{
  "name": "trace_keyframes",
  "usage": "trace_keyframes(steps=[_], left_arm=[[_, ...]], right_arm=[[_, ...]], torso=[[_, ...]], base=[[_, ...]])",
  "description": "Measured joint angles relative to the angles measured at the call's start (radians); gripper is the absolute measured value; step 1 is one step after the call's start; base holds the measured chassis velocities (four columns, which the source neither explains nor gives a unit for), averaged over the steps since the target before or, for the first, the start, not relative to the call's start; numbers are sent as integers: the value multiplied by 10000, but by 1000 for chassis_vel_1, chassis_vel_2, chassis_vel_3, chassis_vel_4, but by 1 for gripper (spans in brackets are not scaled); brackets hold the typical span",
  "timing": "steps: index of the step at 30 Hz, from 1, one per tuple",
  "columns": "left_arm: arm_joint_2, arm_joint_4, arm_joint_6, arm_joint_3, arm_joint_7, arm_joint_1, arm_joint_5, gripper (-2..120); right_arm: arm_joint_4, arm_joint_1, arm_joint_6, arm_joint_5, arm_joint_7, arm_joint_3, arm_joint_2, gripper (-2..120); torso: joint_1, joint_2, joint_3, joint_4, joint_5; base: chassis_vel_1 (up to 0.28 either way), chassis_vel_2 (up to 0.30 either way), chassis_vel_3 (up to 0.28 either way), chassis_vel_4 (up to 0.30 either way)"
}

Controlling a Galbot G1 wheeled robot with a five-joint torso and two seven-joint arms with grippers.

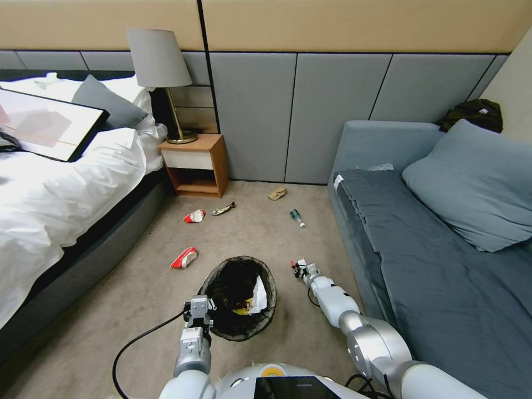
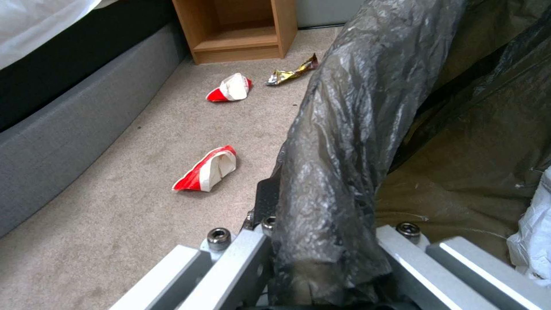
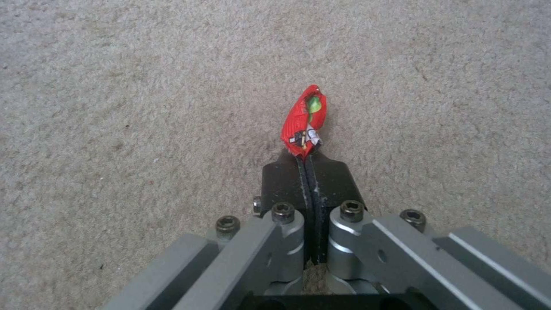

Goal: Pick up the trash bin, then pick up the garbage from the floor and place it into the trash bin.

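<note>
The trash bin is hanging above the carpeted floor just before the robot, its crinkled black liner folded over the rim, with white tissue and a yellow scrap lying inside. The left pincer is pinching that rim at its near-left edge; the left wrist view is showing the glossy, wrinkled liner running between the pressed pads. The right pincer is hanging low over the carpet to the bin's right, pressed together on a small red wrapper, a detail the right wrist view is making plain. Two red-and-white wrappers and a gold foil scrap are lying between bin and nightstand. A green bottle and brown crumpled paper are resting farther off, near the sofa. Open carpet is stretching between bed and sofa.
</note>
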Motion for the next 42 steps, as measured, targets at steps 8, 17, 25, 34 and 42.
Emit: trace_keyframes(steps=[8,17,25,34,42], left_arm=[[2,1,27,-10,4,-25,-11,0],[8,27,41,0,8,-57,-21,0],[46,173,59,-11,16,-136,-66,0],[133,369,121,-22,21,-329,-221,0],[179,560,159,57,36,-496,-261,0]], right_arm=[[86,-64,57,27,45,-4,-5,0],[57,-64,199,25,44,-3,-36,0],[1054,-623,1351,-296,581,-16,-242,0],[4625,-2257,2018,335,785,-275,-564,0],[9745,-4493,2059,1116,742,-778,-992,0]], torso=[[0,-1,0,-4,-1],[1,-1,0,-2,4],[3,-2,3,-15,-10],[1,-2,1,-3,-3],[0,-1,0,0,-4]], base=[[0,0,0,0],[0,0,0,0],[0,0,0,0],[0,0,0,0],[0,0,0,0]])
